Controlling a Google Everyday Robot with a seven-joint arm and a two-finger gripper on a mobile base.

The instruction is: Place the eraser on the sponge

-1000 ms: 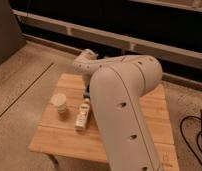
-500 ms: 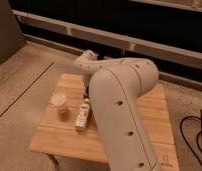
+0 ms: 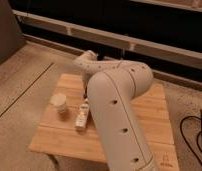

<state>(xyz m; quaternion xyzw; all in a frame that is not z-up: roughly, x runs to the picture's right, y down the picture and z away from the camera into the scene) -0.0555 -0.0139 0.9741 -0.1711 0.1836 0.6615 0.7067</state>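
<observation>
Since the bulky arm [image 3: 119, 115] masks much of the table [image 3: 49, 135], neither eraser nor sponge shows. Their bearing from the fingers and the eraser's long axis: cannot tell. Gripper [image 3: 85, 91] hangs low over the table, fingers together; anything pinched between them is hidden. Just camera-side of the fingers: white bottle [image 3: 82, 119], lying; cup [image 3: 59, 105] view-left of them.

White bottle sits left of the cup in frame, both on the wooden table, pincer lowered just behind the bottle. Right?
No: the camera view shows the white bottle right of the cup, not left. Both are on the wooden table, and the pincer is lowered just behind the bottle.
</observation>
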